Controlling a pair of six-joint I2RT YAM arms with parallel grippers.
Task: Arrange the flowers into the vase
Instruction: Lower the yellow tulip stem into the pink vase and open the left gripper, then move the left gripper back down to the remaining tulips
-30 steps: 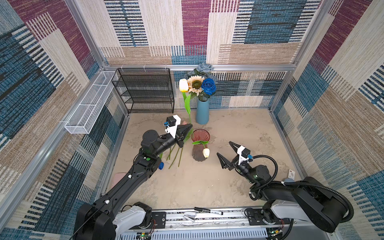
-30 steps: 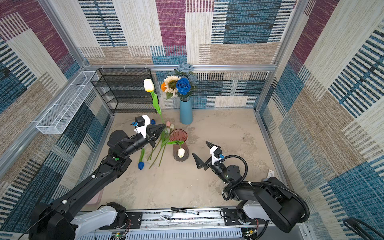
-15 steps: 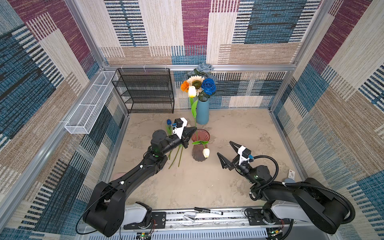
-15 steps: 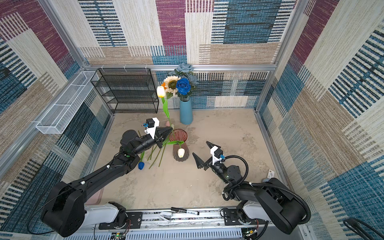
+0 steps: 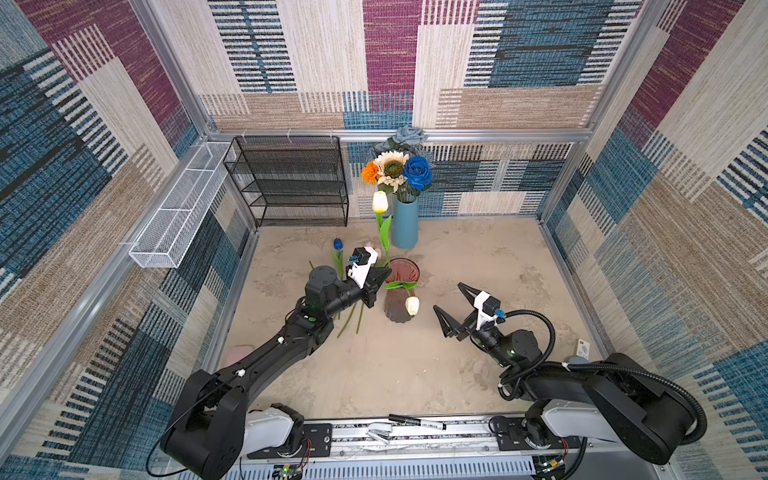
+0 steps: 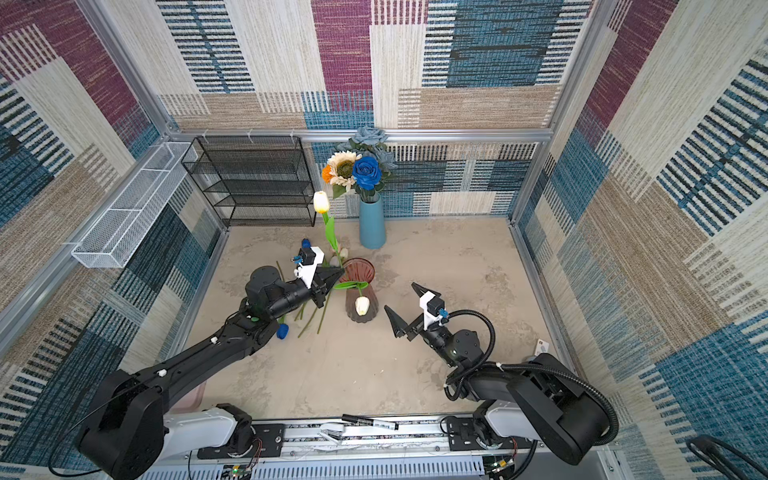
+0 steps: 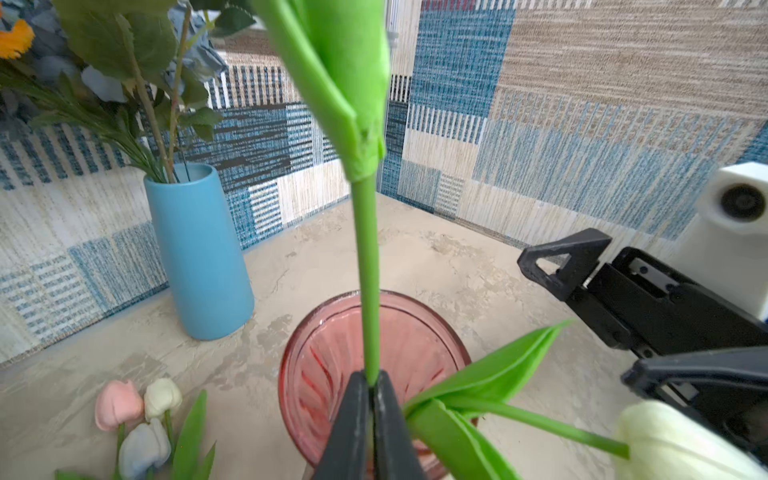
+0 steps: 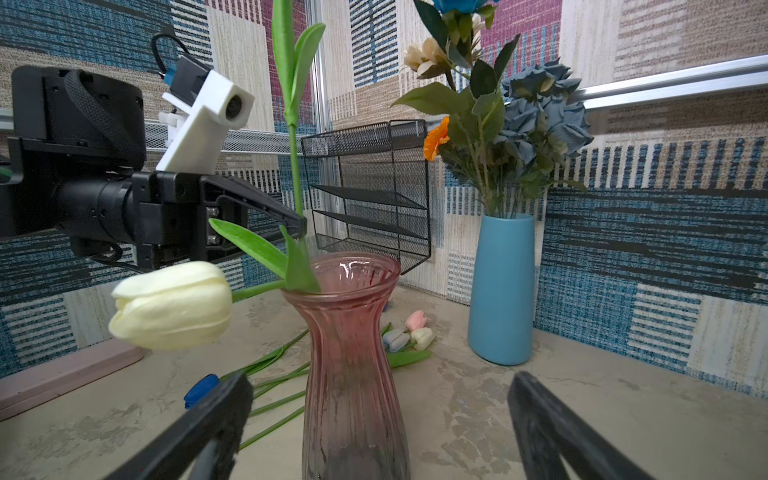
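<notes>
left gripper [image 7: 371,380] pinches the green stem of the tall cream-yellow artificial tulip [image 7: 369,270] upright over the mouth of the ribbed pink glass vase [image 8: 351,332], right gripper [image 5: 447,296] gapes empty nearby; released before the stem sinks in, the top-heavy bloom could tip out and drag the vase over.

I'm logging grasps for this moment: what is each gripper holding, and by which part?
The left gripper pinches the upright tulip by its bare green stem, below the leaf, above the pink vase. The right gripper is open and holds nothing.
</notes>
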